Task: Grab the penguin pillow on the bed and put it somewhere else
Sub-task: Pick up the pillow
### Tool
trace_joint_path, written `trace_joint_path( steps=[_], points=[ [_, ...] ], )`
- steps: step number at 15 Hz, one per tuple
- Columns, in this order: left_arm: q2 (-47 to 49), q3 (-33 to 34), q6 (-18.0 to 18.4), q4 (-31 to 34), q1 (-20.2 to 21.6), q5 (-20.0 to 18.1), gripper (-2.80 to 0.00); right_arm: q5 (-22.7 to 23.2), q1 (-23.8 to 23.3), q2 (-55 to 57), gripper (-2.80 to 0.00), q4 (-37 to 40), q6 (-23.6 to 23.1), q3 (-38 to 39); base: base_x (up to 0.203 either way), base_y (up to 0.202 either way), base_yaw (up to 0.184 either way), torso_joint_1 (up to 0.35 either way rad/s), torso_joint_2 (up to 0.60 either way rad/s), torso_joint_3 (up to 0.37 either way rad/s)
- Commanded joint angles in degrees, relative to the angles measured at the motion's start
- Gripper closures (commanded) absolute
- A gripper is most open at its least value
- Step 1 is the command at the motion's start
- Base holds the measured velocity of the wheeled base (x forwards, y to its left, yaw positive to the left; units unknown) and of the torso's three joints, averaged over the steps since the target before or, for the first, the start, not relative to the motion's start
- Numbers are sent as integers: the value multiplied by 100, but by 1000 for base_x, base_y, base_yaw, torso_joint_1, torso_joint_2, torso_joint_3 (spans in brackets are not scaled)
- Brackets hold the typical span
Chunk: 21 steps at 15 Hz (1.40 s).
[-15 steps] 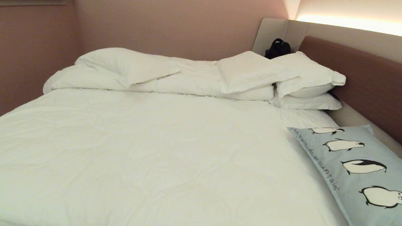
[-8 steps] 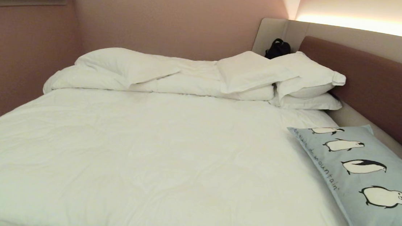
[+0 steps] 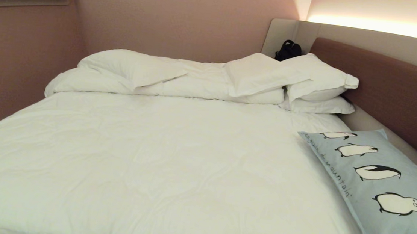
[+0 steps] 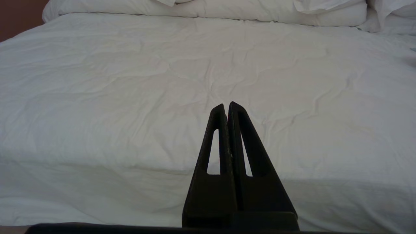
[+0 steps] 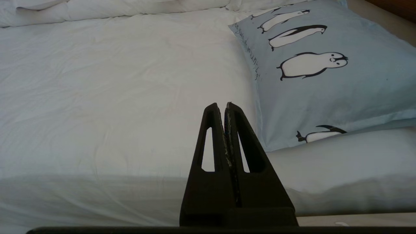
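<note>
Your left claw (image 4: 226, 105) and right claw (image 5: 221, 105) are sitting closed and empty, the pillow (image 3: 380, 184) lying at the bed's (image 3: 159, 158) four o'clock.

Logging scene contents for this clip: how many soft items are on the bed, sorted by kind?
Penguin pillow: 1, at the right edge of the bed beside the headboard.
Plain white pillows: 3 made out at the far end; more may be hidden.
White duvet: 1, bunched along the far end.
Total: 5
</note>
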Motion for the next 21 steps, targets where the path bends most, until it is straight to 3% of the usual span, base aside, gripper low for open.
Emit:
trace_joint_path(
  steps=[1, 21],
  points=[
    [-2, 0, -6, -3, 1, 3, 0, -2, 1, 7, 0, -2, 1, 0, 0, 0, 0, 0, 0, 0],
    [-2, 0, -6, -3, 1, 3, 0, 5, 1, 7, 0, -2, 1, 0, 0, 0, 0, 0, 0, 0]
  ],
)
